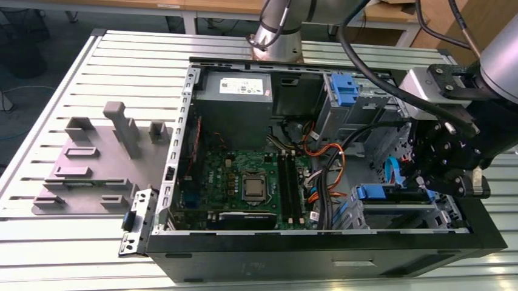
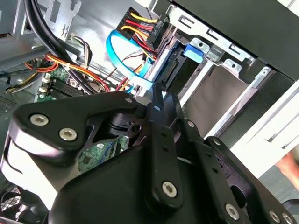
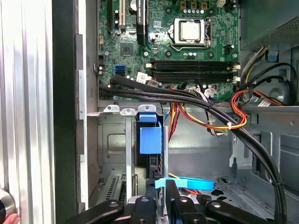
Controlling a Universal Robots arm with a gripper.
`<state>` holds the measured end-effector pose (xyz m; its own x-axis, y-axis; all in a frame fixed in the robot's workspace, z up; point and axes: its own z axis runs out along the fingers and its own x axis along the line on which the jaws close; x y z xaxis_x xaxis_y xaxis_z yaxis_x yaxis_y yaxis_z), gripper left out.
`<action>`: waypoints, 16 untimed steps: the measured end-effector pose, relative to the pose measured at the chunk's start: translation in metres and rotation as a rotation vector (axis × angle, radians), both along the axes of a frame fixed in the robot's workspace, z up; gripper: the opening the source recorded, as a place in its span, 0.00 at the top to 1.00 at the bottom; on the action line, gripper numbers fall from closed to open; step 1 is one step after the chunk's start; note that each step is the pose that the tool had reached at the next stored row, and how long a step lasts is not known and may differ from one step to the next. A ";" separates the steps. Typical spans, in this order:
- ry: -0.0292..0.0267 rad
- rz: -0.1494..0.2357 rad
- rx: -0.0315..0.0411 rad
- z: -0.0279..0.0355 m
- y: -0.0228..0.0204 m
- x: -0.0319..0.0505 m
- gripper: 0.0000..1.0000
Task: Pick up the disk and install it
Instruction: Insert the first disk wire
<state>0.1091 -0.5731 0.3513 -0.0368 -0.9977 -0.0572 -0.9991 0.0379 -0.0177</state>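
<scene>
Slatted table point(image 1: 73, 242), open case point(image 1: 324, 257) — gripper point(image 1: 429, 182) near disk point(image 3: 150, 139) in drive bay.

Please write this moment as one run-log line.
step: install | end effector: close over disk | disk: on edge in drive cage slot

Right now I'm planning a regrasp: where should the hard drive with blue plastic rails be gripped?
Probably across the hard drive's blue rail end, coming down through the open computer case: it stands edge-on in the metal drive cage, whose walls cover its flat faces.
</scene>
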 end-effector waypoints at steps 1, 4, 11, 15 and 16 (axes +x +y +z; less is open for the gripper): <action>0.0000 0.000 0.0001 0.0000 0.0000 0.0000 0.76; 0.0000 0.000 -0.0003 0.0004 0.0000 0.0000 0.76; 0.0000 0.000 -0.0002 0.0005 0.0000 0.0011 0.76; 0.0000 0.000 -0.0002 0.0011 0.0000 0.0011 0.76; 0.0000 0.000 -0.0002 0.0012 0.0000 0.0011 0.76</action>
<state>0.1102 -0.5731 0.3524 -0.0369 -0.9977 -0.0570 -0.9991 0.0380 -0.0177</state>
